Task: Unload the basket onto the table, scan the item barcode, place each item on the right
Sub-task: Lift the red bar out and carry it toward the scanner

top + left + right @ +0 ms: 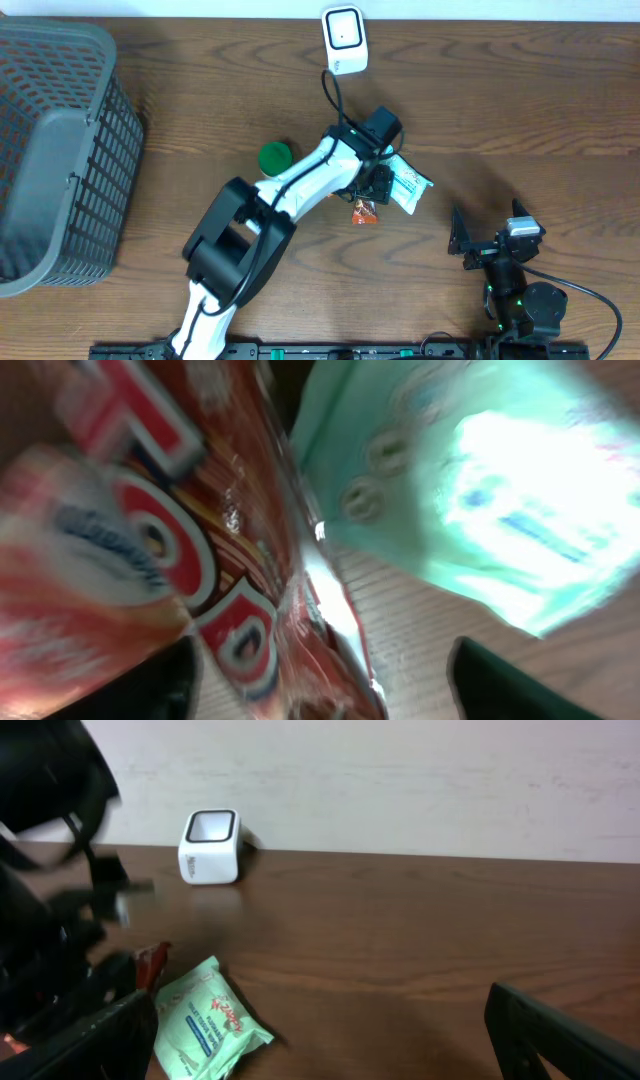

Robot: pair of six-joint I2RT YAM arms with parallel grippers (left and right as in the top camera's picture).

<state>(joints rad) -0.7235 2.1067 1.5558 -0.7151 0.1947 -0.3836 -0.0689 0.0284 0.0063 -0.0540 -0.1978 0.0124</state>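
One red packet [364,211], beneath left end effector [378,188]

Overhead looks straight down on the table [520,110]; left wrist crowds the green packet [500,480], which right wrist sees low, from farther off.

Surface [520,90]: brown wood grain. Basket [110,170], far left: grey mesh. Scanner [344,38], top centre: white, dark window. Lid [275,157]: green. Packet [408,185]: mint-green, blue print. Second packet [364,211]: red, white lettering.
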